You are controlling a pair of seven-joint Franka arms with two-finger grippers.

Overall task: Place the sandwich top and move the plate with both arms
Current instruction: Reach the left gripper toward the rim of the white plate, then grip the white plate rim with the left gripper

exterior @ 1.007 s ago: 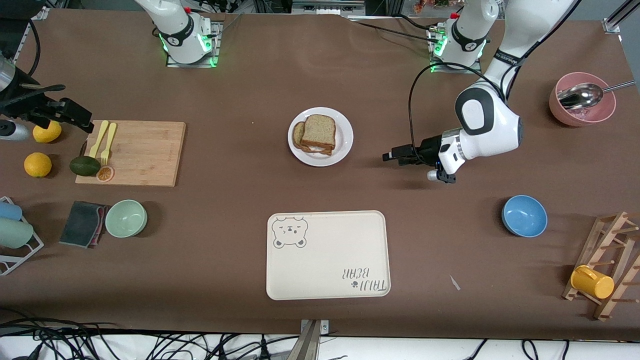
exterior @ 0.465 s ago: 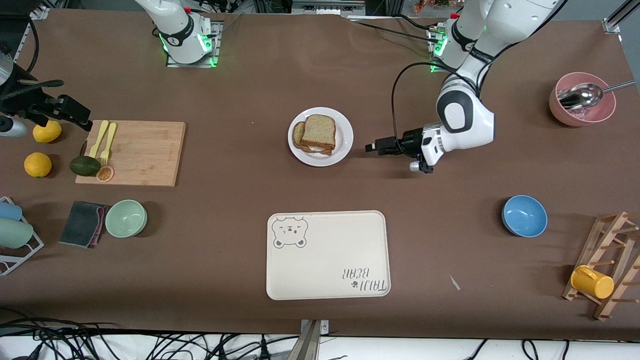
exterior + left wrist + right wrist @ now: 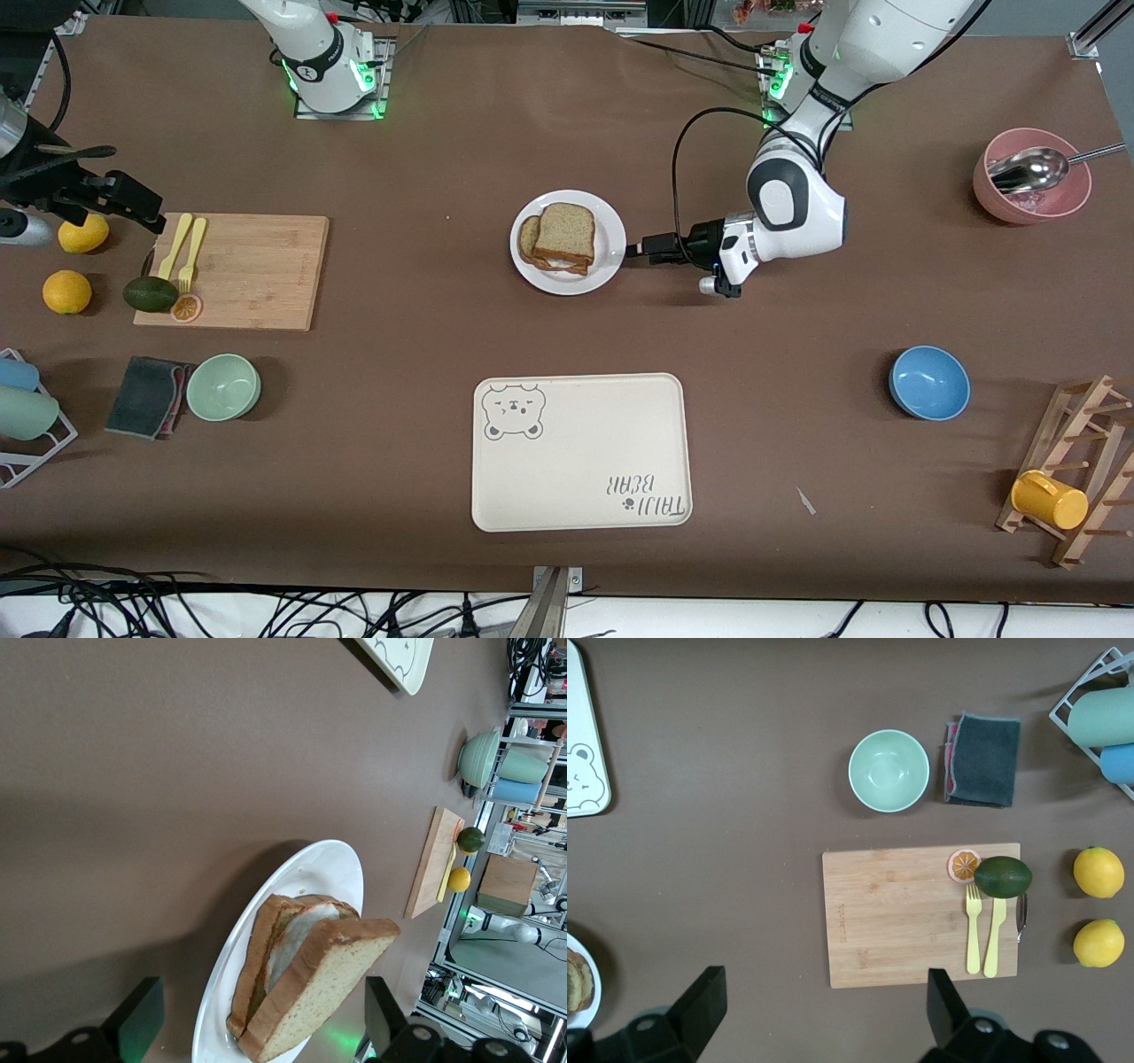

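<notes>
Our left pincer (image 3: 634, 250) has slid in low across the bench to the plate (image 3: 609, 232) rim, jaws spread and empty. The sandwich top (image 3: 563, 232) already caps the sandwich mid-bench, so lifting comes next. Our right pincer (image 3: 146, 213) waits released above the cutting board (image 3: 257, 275) corner.

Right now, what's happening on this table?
The sandwich top already sits on the stack on the white plate. The left gripper, jaws open, is low at the plate's rim on the left arm's side, apparently about to grasp it. The right gripper, jaws open and empty, waits over the cutting board's end near the lemons.
</notes>
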